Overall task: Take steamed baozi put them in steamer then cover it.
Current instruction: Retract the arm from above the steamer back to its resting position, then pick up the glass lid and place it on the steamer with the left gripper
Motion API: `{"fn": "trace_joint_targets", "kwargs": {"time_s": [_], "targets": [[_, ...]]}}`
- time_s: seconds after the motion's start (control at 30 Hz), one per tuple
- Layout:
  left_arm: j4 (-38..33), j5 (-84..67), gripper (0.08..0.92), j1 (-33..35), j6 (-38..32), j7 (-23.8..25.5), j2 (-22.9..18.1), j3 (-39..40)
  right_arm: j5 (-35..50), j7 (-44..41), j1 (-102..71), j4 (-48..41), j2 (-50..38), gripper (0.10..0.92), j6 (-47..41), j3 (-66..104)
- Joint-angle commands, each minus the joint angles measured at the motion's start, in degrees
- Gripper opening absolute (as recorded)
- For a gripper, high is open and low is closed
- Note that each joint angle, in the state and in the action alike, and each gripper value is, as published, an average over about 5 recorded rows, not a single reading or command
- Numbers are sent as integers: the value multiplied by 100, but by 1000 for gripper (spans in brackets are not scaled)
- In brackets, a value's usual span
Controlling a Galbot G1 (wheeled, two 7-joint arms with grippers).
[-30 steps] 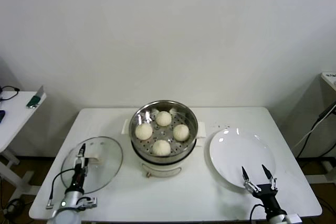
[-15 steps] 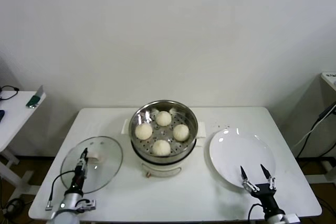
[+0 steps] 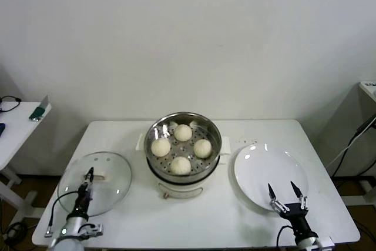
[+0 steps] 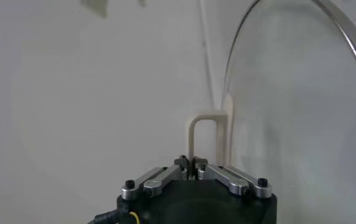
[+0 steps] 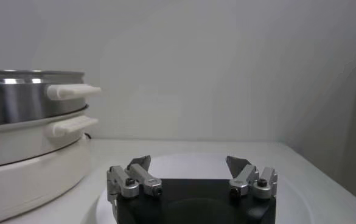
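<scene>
Several cream-white steamed baozi point(image 3: 181, 165) lie inside the shiny steamer point(image 3: 217, 137), which sits on its white pot base at the table's middle. The clear glass cover point(image 3: 111, 189) is at the left front of the table. My left gripper point(image 3: 89, 174) is shut on its white handle point(image 4: 204, 122), the loop pinched between the fingertips in the left wrist view point(image 4: 191, 163). My right gripper point(image 3: 281, 187) hangs open over the near edge of the white plate point(image 3: 270, 163), with nothing between its fingers point(image 5: 189, 162).
The steamer's side handles point(image 5: 73, 91) stick out toward the plate. A small side table point(image 3: 23, 124) with a green item stands off to the left. Cables hang at the far right by another table point(image 3: 369, 86).
My left gripper has shut on the cover's handle, and the cover has shifted a little to the left. The right gripper has stayed almost where it was, still open.
</scene>
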Motion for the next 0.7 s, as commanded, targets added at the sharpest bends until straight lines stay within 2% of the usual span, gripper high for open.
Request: {"fn": "trace_joint_targets", "kwargs": {"time_s": [0.03, 0.2, 0.4, 0.57, 0.7], "targets": [[-2203, -1288, 140, 645, 1080, 1285, 581, 13, -59, 21, 22, 54, -7, 823, -65, -7], [-3342, -1961, 140, 806, 2168, 2141, 1062, 89, -301, 134, 51, 123, 12, 823, -223, -5], [-4171, -2199, 140, 330, 3207, 2626, 1444, 541, -493, 223, 128, 142, 39, 823, -344, -32], [-4403, -1883, 140, -392, 3774, 2959, 1505, 1309, -563, 234, 179, 154, 59, 823, -350, -65], [-4390, -1220, 140, -911, 4001, 3282, 1291, 2030, -579, 230, 233, 126, 83, 823, -316, -82]]}}
